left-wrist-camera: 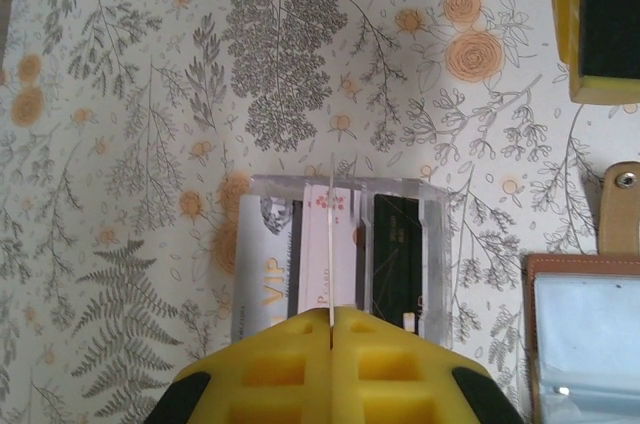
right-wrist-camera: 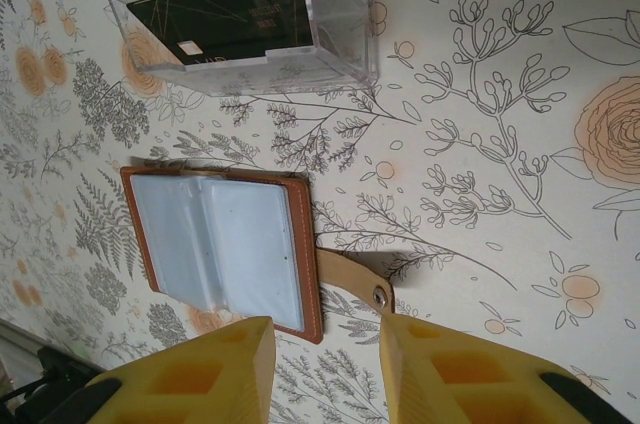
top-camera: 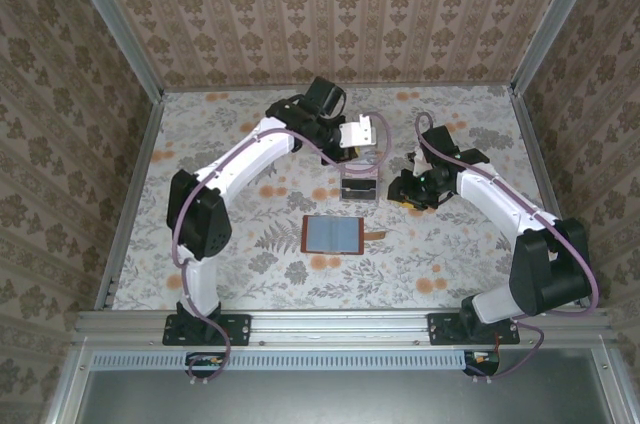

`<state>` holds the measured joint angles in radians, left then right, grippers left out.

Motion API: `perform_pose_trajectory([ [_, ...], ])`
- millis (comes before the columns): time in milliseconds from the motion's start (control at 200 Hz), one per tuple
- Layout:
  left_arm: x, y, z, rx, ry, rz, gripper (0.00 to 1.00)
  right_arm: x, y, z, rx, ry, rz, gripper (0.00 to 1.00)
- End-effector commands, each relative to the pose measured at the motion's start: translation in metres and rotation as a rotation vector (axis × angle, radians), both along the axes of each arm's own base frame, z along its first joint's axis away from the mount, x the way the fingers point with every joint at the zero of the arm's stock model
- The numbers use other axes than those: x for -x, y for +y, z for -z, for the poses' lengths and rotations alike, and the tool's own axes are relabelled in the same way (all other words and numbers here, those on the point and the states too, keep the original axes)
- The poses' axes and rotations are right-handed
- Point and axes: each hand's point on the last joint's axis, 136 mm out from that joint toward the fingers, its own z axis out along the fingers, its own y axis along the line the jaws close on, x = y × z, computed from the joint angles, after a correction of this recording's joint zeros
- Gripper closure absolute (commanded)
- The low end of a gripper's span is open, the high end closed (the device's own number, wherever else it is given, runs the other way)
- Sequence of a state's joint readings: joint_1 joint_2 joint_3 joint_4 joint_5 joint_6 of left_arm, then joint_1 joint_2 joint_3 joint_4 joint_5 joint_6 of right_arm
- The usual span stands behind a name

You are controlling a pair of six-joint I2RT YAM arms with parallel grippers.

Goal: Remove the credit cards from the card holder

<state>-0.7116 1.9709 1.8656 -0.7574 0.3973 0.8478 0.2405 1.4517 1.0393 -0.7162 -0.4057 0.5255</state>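
Left pincer [left-wrist-camera: 332, 312]: pressed together on a thin card [left-wrist-camera: 330, 234]. The card stands on its edge like a line, right above the clear tray [left-wrist-camera: 433, 244].
Right pincer [right-wrist-camera: 325, 329]: spread apart and holding nothing. It hangs beyond the strap [right-wrist-camera: 345, 276] of the card holder [right-wrist-camera: 225, 244].
Card holder: lies open and flat on the table [top-camera: 250, 274], near the tray, on the side closer to the arms. Its pockets look empty to me.
Cards in the tray [left-wrist-camera: 265, 274]: a white one, a pinkish one and a dark one.
Could go wrong, one: the thin card hangs over the pinkish one. If it drops crooked, it may bump a wall or another card and fall onto the table.
Could go wrong, two: the pincer grips just the card's end, so it might slip out too soon.
Could go wrong, three: the right pincer is close to the strap. A sideways move could push the card holder.
Left wrist view: shows the thin card well. From the top it is too small to make out.
Right wrist view: shows the pockets well. The left wrist view catches just a corner.
Top view: shows the tray between both pincers.
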Motion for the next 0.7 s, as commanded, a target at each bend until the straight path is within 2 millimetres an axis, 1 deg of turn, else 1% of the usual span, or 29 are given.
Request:
perform_pose_trajectory([
  [0, -0.003, -0.005, 0.002, -0.003, -0.006, 0.055, 1.00, 0.009, -0.005, 0.000, 0.014, 0.008, -0.005, 0.66],
  [190, -0.012, -0.009, 0.006, -0.024, -0.008, 0.065, 1.00, 0.010, -0.006, 0.001, 0.013, 0.009, -0.005, 0.66],
  [365, -0.016, -0.013, 0.010, -0.042, 0.011, 0.078, 1.00, 0.011, -0.008, 0.002, 0.014, 0.010, -0.002, 0.66],
  [695, -0.021, -0.014, 0.027, -0.102, 0.051, 0.084, 1.00, 0.011, -0.010, 0.005, 0.011, 0.014, 0.004, 0.66],
])
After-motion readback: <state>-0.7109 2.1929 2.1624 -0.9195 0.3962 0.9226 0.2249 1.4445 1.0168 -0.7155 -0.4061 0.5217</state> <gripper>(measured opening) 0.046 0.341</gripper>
